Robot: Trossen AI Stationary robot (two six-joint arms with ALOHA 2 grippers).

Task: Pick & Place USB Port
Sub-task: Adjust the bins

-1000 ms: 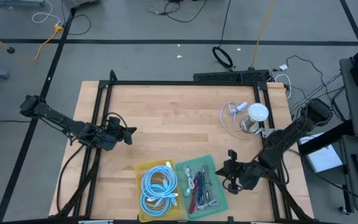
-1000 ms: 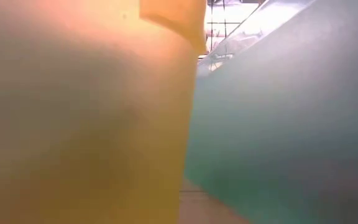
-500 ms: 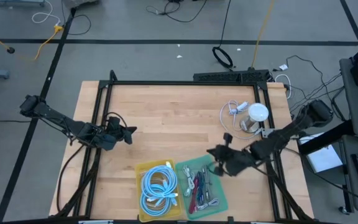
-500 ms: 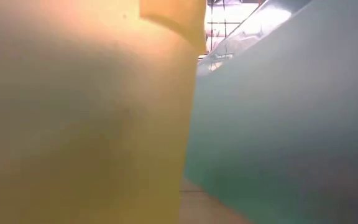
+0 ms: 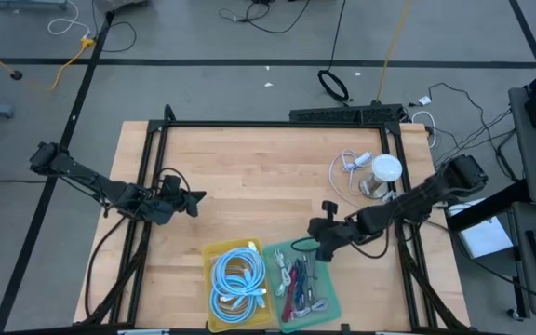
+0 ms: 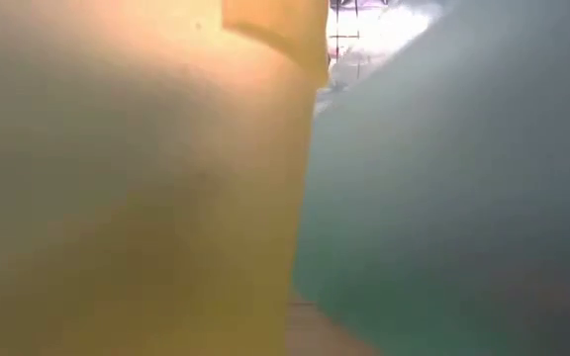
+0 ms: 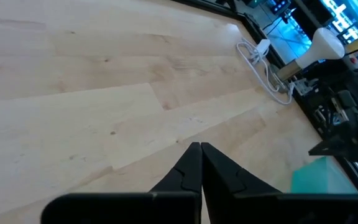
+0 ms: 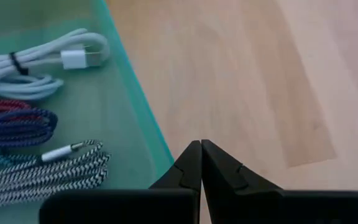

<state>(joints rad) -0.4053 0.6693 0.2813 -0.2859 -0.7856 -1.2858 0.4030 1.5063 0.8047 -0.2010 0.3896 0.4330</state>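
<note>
Hovering my right gripper over the far edge of the green bin, fingers pressed together and holding nothing, so I judge the pick not yet started. USB cables lie bundled inside: a white cable with its plug showing, a dark braided cable, and a black-and-white woven cable. Another white cable sits well apart on the tabletop. My left gripper waits, fingers together, empty.
</note>
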